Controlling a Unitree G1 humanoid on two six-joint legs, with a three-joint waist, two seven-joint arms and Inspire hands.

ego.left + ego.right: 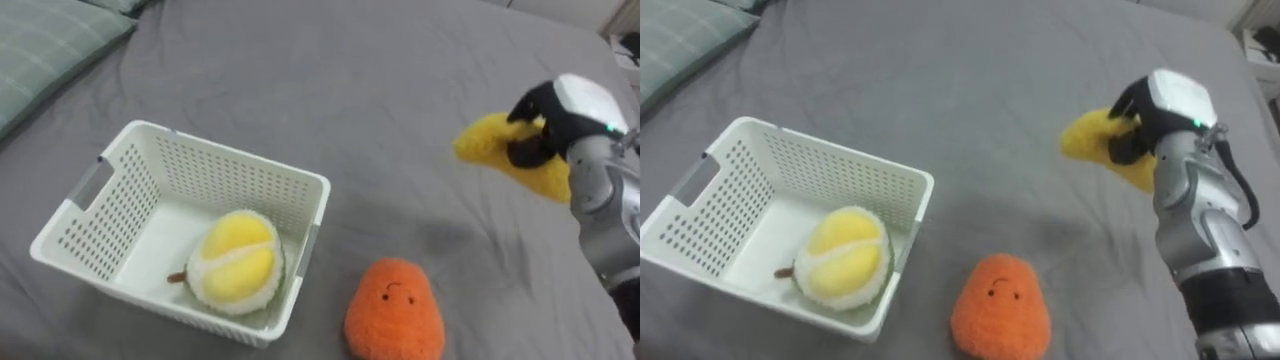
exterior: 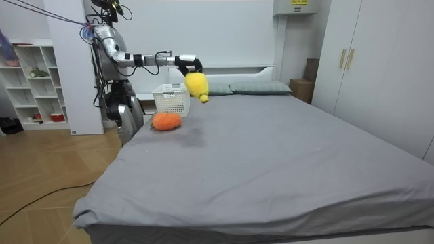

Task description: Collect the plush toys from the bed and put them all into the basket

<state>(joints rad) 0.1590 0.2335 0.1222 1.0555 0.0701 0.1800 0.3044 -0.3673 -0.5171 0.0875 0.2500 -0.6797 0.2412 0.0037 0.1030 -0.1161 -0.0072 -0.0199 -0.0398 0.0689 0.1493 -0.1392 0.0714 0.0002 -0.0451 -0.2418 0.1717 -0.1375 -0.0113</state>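
My right hand (image 1: pixel 548 122) (image 1: pixel 1150 115) is shut on a yellow plush toy (image 1: pixel 498 145) (image 1: pixel 1092 137) and holds it in the air above the grey bed, to the right of the basket. In the room view the yellow plush toy (image 2: pixel 196 86) hangs from my outstretched right hand (image 2: pixel 186 63) over the bed. A white slotted basket (image 1: pixel 100 230) (image 1: pixel 700 225) stands on the bed at the left, with a yellow and white durian plush (image 1: pixel 237 262) (image 1: pixel 844 256) inside. An orange plush with a small face (image 1: pixel 396 311) (image 1: pixel 999 307) lies on the bed just right of the basket.
A pale checked pillow (image 1: pixel 40 50) lies at the bed's far left. The grey bedcover (image 1: pixel 330 90) stretches open beyond the basket. In the room view I stand at the bed's side near its head, with white shelves (image 2: pixel 34 88) behind me and wardrobes (image 2: pixel 366 61) on the room view's right.
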